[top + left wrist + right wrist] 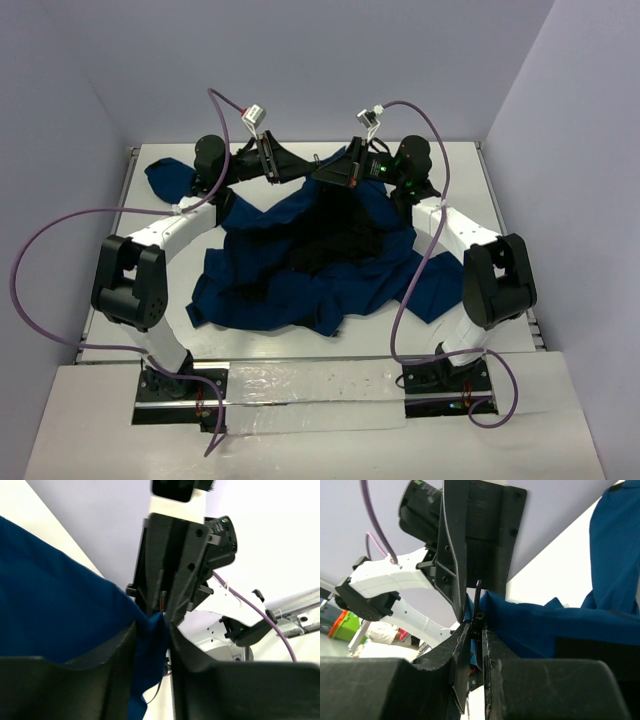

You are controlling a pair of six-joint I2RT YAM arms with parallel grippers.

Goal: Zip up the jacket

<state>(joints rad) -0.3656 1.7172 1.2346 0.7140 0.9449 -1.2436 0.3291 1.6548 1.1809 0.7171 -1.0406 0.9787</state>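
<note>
The jacket [300,260], navy with black lining showing, lies crumpled in the middle of the table [470,180]; the right end effector [476,625] is clenched on its zipper edge; the left end effector [152,627] has cloth between its fingers, pinched or not I cannot tell; the step seems to be gripping both fronts; next, the zipper ends likely need aligning.

A crumpled navy-blue fabric jacket [300,290] sprawls on the white table [300,345], just nearside of the left arm's black fingers [298,168] and right arm's black fingers [324,175], which meet at its far edge.
</note>
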